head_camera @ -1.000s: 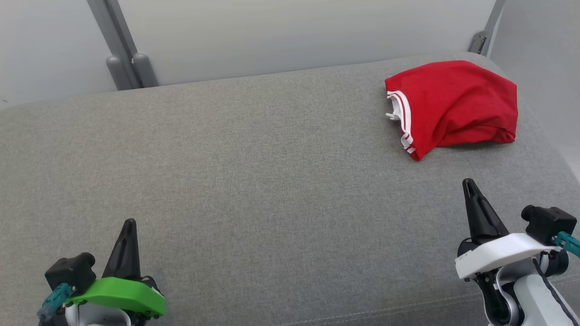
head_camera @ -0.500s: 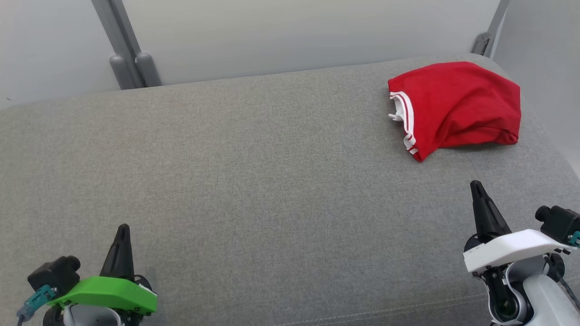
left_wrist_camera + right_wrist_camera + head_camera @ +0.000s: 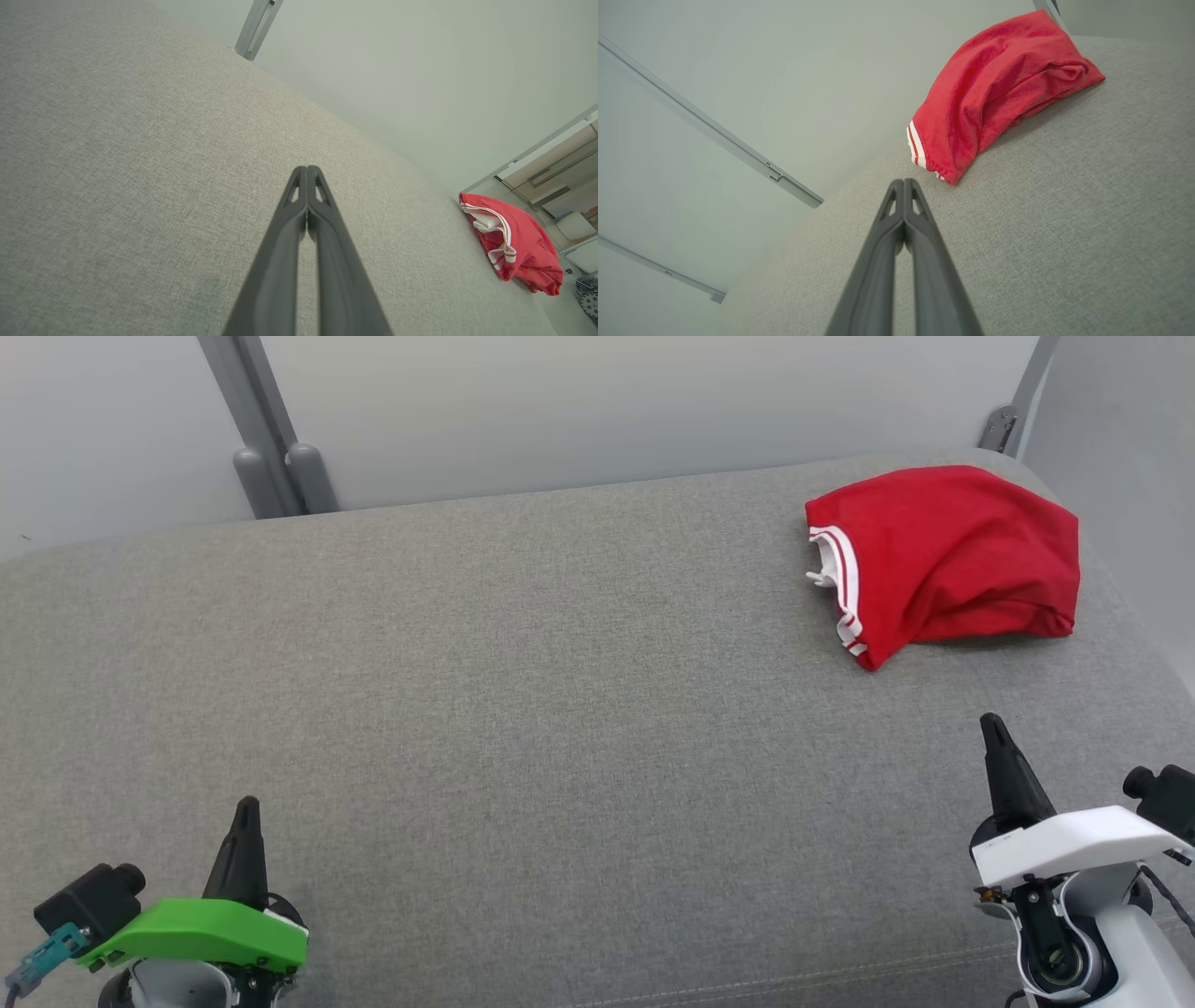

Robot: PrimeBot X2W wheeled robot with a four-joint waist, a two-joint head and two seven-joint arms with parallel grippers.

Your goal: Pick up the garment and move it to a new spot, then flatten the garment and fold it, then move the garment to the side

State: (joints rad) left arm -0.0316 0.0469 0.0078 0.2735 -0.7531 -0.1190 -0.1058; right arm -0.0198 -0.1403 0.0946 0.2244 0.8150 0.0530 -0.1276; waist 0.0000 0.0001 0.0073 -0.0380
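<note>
Shorts (image 3: pixel 952 555) in red lie folded at the grey cushion's (image 3: pixel 523 709) far right, task seemingly done; left gripper (image 3: pixel 246 807) and right gripper (image 3: pixel 990 726), both pinched together and empty, need only retreat.

The garment (image 3: pixel 943 560) is lying on the cushion (image 3: pixel 523 709), at the cushion's far right corner, close to its back edge. The right gripper (image 3: pixel 991 723) is sitting nearer than the garment, apart from it, by the cushion's front right edge. The left gripper (image 3: pixel 246 805) is sitting by the cushion's front left edge, well apart from the garment. Behind the cushion a wall panel (image 3: pixel 607 411) is standing, with a post (image 3: pixel 257 429) behind the cushion's far left part.
</note>
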